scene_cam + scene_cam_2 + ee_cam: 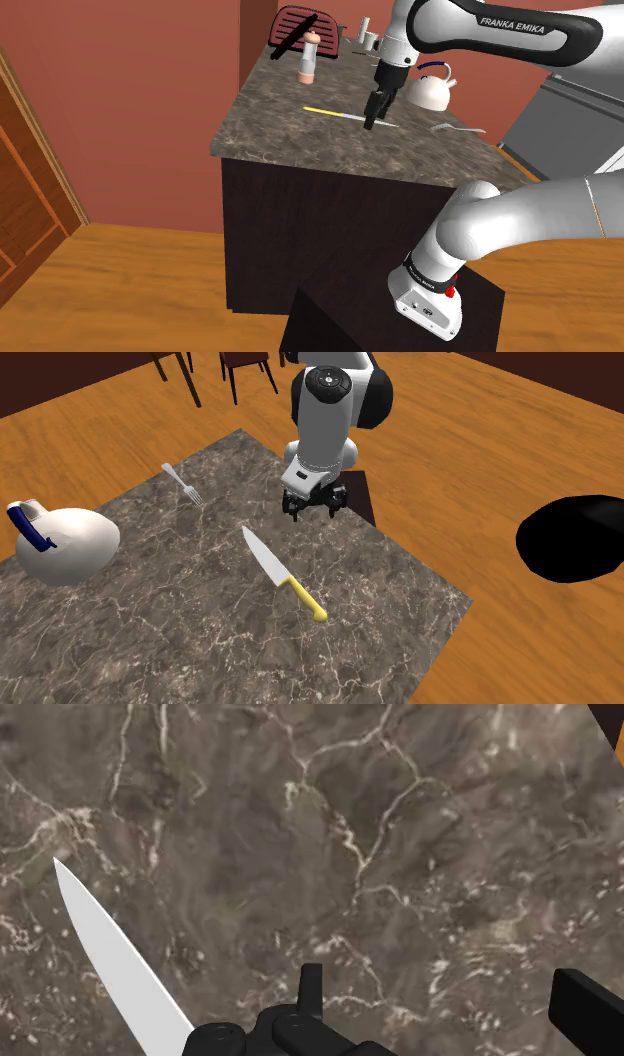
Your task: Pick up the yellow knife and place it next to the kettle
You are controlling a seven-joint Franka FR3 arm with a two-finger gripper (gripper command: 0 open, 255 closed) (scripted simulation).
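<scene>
Knife (280, 574): lies flat on the dark marble counter (200, 652), untouched, white blade and yellow handle. In the second exterior view the tip points toward my arm and the handle toward the counter's near edge. In the wrist view only part of the blade (110, 954) shows, off to the outside of one finger (312, 989) and not between the two. My gripper (314, 507): fingers apart, nothing between them, hanging above the bare counter just beside the blade's tip end. No contact with the knife. In the shoulder view the gripper (372, 120) stands in front of the knife (335, 113) and covers part of it, with the yellow handle showing toward that view's left. Kettle (65, 547): white with a blue handle, upright on the same counter, well apart from the knife, at the second exterior view's left. In the shoulder view the kettle (430, 90) sits just beyond my gripper. Fork (183, 482): flat on the counter, between the kettle and my arm in the second exterior view, apart from both and from the knife. Wooden floor (500, 432) surrounds the counter.
</scene>
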